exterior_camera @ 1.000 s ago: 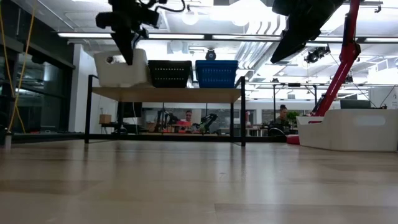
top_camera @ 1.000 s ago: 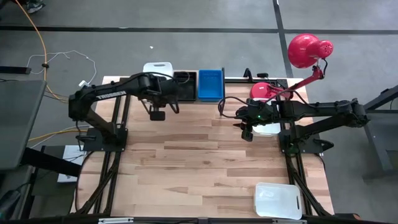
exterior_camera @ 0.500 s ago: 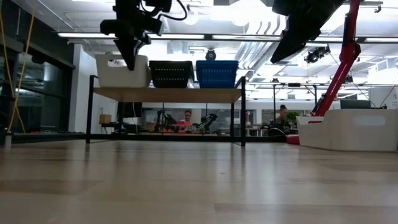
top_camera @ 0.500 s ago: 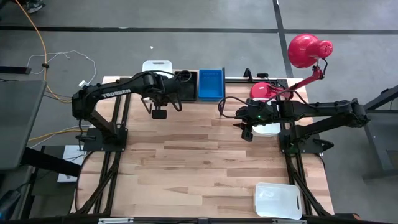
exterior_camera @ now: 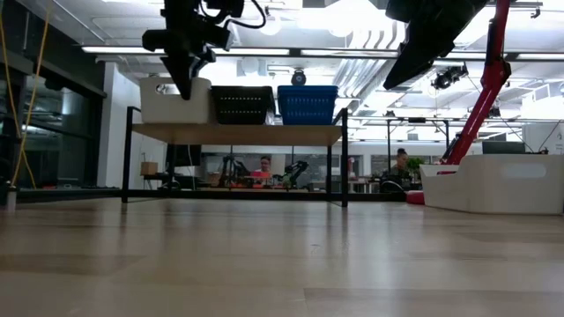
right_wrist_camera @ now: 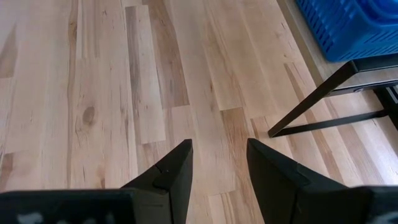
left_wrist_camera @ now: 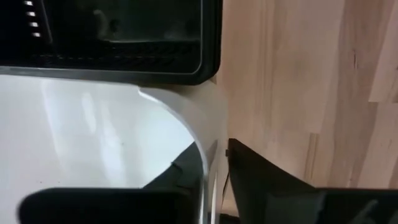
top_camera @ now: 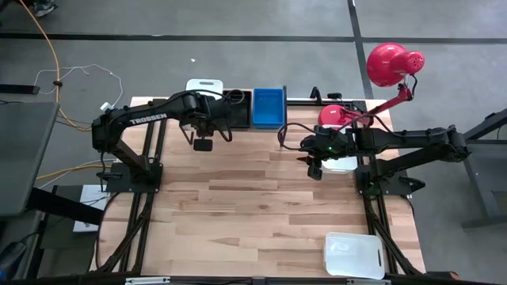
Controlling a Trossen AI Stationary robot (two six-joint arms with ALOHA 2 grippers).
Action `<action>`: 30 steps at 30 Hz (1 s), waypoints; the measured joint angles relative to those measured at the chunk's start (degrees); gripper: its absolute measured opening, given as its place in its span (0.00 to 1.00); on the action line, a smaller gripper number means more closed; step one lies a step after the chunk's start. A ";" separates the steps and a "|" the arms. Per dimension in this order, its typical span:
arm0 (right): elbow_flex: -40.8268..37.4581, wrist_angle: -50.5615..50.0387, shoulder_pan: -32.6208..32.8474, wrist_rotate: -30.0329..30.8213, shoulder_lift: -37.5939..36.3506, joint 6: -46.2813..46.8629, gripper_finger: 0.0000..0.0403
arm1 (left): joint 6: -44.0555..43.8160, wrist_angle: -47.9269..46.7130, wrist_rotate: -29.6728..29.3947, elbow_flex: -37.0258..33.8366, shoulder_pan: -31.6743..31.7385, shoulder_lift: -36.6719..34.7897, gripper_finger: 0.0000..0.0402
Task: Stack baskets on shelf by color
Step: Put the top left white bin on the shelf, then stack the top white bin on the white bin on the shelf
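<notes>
On the shelf [exterior_camera: 233, 133] at the table's far edge stand a white basket [top_camera: 203, 84], a black mesh basket [top_camera: 235, 101] and a blue basket [top_camera: 268, 107] in a row. My left gripper [exterior_camera: 187, 84] is at the white basket [exterior_camera: 172, 101], which stands level on the shelf top beside the black basket [exterior_camera: 241, 103]. My right gripper [top_camera: 314, 169] hangs open above the table on the right side, next to a second white basket [top_camera: 342, 165]. A third white basket [top_camera: 354, 255] lies at the near right corner. My left gripper [left_wrist_camera: 214, 152] is opening to let go of the white basket's near wall [left_wrist_camera: 208, 134], close to the rounded corner by the black basket [left_wrist_camera: 124, 37]. One finger [left_wrist_camera: 183, 168] is inside the basket and one [left_wrist_camera: 261, 177] outside. The fingers point down from above. The basket's bottom rests on the shelf.
A red lamp [top_camera: 388, 63] stands at the far right, its base [top_camera: 333, 115] behind the right arm. The shelf's black leg [right_wrist_camera: 311, 102] and the blue basket [right_wrist_camera: 354, 25] show beyond my right gripper [right_wrist_camera: 217, 158]. Bare wood lies across the table's middle and near left.
My left gripper has barely moved and is opening to let go of the white basket. The basket, slightly tipped a second ago, now stands level on the shelf, closer to the black basket. The right arm has kept still.
</notes>
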 joint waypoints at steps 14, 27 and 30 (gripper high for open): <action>0.00 0.27 -0.01 0.00 0.00 -0.13 0.35 | 0.58 -1.10 -4.88 0.50 -0.95 -4.28 0.39; 0.00 4.79 -0.01 -0.63 0.00 -0.17 0.35 | -10.62 5.59 4.63 5.60 -3.42 -16.73 0.40; 0.00 5.63 -0.02 -1.42 0.01 -0.17 0.35 | -13.93 13.23 7.40 0.34 -6.07 -22.76 0.40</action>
